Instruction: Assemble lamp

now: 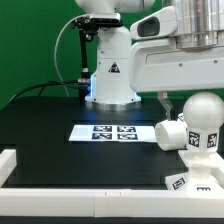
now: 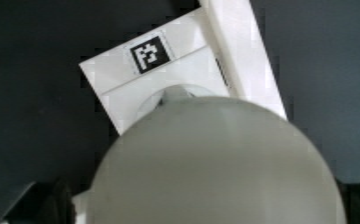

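The round white bulb point(image 1: 203, 110) stands upright at the exterior view's right, with a black tag on its neck. It is over the flat square base point(image 1: 188, 183). The truncated-cone shade point(image 1: 168, 132) lies on its side to the bulb's left. My gripper point(image 1: 196, 102) hangs straight over the bulb's head. One finger point(image 1: 165, 100) shows left of the head with a gap between them. In the wrist view the bulb point(image 2: 209, 160) fills the space between the dark fingers point(image 2: 45, 200), and the tagged base point(image 2: 150, 55) lies under it. The jaws look open around the bulb.
The marker board point(image 1: 110, 132) lies mid-table in front of the big white robot pedestal point(image 1: 110, 75). A white rail point(image 1: 60, 200) runs along the table's near edge and also shows in the wrist view point(image 2: 248, 50). A green wall stands behind.
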Available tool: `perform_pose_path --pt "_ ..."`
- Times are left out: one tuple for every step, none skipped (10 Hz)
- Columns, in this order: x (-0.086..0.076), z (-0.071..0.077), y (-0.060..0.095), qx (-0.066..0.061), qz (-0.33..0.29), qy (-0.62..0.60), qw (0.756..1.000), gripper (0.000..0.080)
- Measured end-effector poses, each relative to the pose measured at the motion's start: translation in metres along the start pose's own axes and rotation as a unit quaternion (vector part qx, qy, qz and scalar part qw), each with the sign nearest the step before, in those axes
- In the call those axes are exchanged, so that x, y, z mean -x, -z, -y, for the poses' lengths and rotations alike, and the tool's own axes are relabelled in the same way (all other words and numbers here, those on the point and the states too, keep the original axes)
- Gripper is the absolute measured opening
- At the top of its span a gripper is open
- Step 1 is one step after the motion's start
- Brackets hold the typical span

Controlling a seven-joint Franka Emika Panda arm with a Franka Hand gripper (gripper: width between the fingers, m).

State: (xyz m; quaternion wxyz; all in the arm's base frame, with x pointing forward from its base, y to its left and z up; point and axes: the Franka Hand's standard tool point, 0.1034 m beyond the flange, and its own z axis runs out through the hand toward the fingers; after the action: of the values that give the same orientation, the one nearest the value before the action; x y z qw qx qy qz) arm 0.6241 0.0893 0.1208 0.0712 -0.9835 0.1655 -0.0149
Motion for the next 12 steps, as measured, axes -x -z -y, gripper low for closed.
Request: perform_pose_path --pt "-0.0002 -0.0005 0.0000 0.000 0.000 0.036 0.999 0.0698" --pt "-0.0002 -0.0001 0.0001 0.001 -0.001 0.068 0.998 0.0698" --pt "-0.0022 0.0044 0.0016 0.026 -0.015 0.168 0.985 0.0698" --pt "-0.0027 0.0081 0.0003 0.040 -0.024 0.269 0.962 0.0698" --pt "-0.0031 0.0062 0.0002 0.040 -0.023 0.267 0.963 0.0698" --pt "-0.0031 0.0061 0.0000 0.040 -0.023 0.261 0.964 0.0698" --pt "-0.0031 0.0062 0.0000 0.039 -0.023 0.254 0.966 0.0569" --pt "-0.0031 0.0061 0.0000 0.039 -0.024 0.253 0.966 0.0574" --pt "-0.0033 0.0058 0.0000 0.038 -0.025 0.216 0.975 0.0574" --pt "-0.0040 0.0052 0.0002 0.037 -0.028 0.166 0.985 0.0574" --pt "-0.0046 0.0041 0.0004 0.036 -0.031 0.100 0.994 0.0574" --pt "-0.0049 0.0027 0.0010 0.036 -0.034 0.004 0.999 0.0574"
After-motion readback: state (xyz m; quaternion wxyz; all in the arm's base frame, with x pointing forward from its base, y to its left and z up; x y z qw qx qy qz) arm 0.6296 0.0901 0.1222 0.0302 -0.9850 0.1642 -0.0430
